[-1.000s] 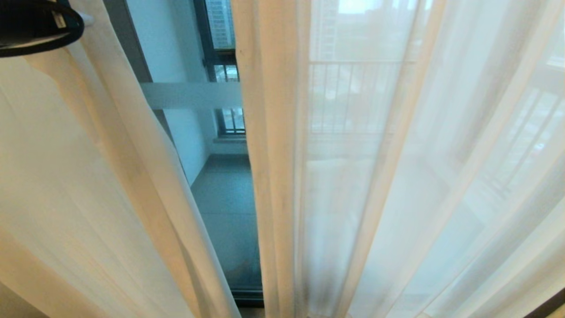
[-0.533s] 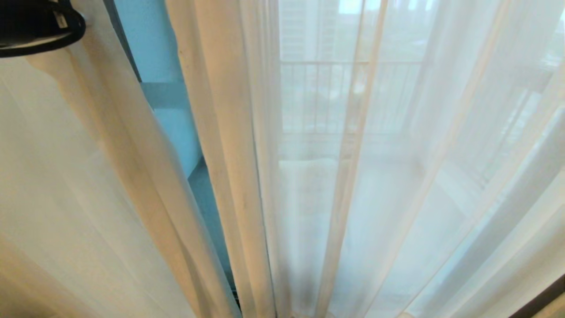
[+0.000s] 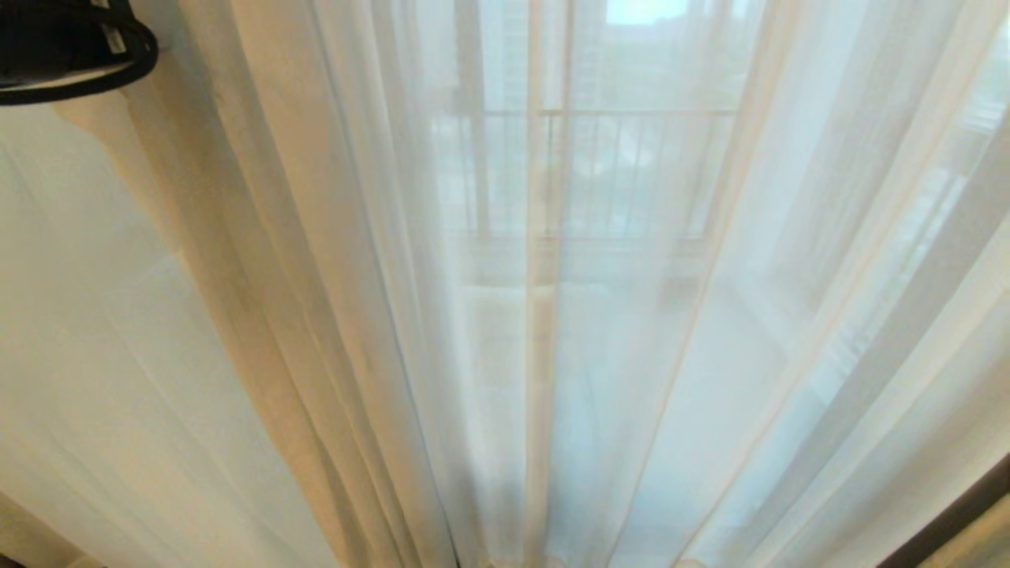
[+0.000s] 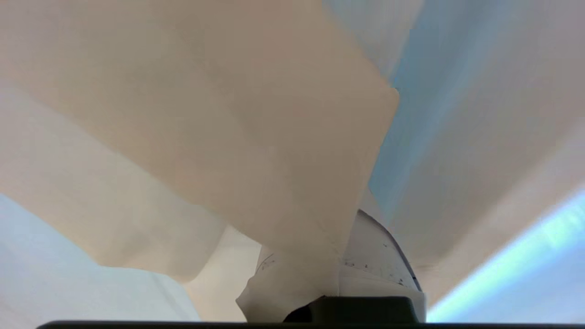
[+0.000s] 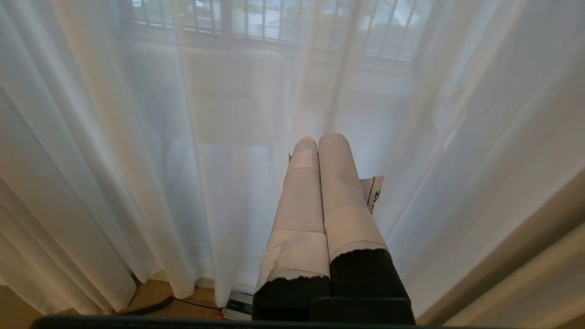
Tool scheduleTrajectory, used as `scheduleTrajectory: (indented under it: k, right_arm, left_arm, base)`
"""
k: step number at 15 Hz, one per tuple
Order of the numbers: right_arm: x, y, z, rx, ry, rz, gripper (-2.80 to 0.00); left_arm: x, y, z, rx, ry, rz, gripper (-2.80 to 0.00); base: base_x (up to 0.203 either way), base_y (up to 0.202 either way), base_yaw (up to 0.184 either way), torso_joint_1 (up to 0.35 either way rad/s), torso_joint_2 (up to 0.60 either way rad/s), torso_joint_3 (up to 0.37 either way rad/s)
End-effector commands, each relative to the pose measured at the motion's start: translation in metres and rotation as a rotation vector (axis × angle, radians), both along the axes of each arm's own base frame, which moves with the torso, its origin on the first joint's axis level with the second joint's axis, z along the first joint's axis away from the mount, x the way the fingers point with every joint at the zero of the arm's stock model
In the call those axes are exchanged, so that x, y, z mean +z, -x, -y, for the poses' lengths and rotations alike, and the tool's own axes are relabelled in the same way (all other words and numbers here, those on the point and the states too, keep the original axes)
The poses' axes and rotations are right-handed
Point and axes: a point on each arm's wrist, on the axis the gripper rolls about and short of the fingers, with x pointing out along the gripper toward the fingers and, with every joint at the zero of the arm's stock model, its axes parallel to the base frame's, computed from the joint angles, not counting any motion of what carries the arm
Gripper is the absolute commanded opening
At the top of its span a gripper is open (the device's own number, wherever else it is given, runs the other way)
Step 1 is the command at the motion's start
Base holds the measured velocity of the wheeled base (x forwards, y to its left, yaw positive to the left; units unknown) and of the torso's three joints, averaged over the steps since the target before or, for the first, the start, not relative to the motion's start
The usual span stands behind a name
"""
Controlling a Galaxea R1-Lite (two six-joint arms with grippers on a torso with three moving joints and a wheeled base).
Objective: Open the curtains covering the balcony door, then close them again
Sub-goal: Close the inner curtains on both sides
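You see daylight from outside, a railing (image 3: 615, 114) with thin vertical bars, pale buildings (image 3: 505, 47) beyond, a strip of wooden floor (image 5: 151, 292) and a dark cable (image 5: 183, 302) on it

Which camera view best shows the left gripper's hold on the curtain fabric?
The left wrist view: the left gripper is shut on a fold of the curtains, which bunches between its fingers. The head view shows only the arm's dark edge at top left against the closed curtains. The right wrist view shows only the shut, empty right gripper.
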Motion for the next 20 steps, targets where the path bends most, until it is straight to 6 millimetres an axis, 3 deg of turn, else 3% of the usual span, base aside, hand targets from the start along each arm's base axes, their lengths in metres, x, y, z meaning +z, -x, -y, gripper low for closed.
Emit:
scheduleTrajectory:
  k: [1,4,13,18,20]
  right_arm:
    - [0.000,0.000,0.000,0.001,0.000,-0.002,-2.80]
    - [0.000,0.000,0.000,0.001,0.001,-0.001,-2.80]
    - [0.000,0.000,0.000,0.001,0.000,-0.003,-2.80]
    - [0.000,0.000,0.000,0.001,0.001,-0.003,-2.80]
    - [0.000,0.000,0.000,0.001,0.000,-0.003,-2.80]
  left_arm:
    - [-0.001,-0.001,0.000,0.000,0.001,-0.004,-2.80]
    - [-0.001,-0.001,0.000,0.003,0.001,-0.004,-2.80]
    - [0.002,-0.002,-0.001,0.009,0.001,0.022,-2.80]
    - [0.016,0.001,-0.001,0.025,0.013,0.147,-2.80]
    - [0.019,0.002,-0.003,0.114,0.019,0.176,-2.80]
  base:
    - [0.000,-0.185,0.000,0.002,0.00,0.002]
    - [0.000,-0.144,0.002,0.001,0.00,0.002]
    - [0.000,0.000,0.000,0.000,0.00,0.000]
    - [0.000,0.000,0.000,0.000,0.00,0.000]
    - [0.000,0.000,0.000,0.000,0.00,0.000]
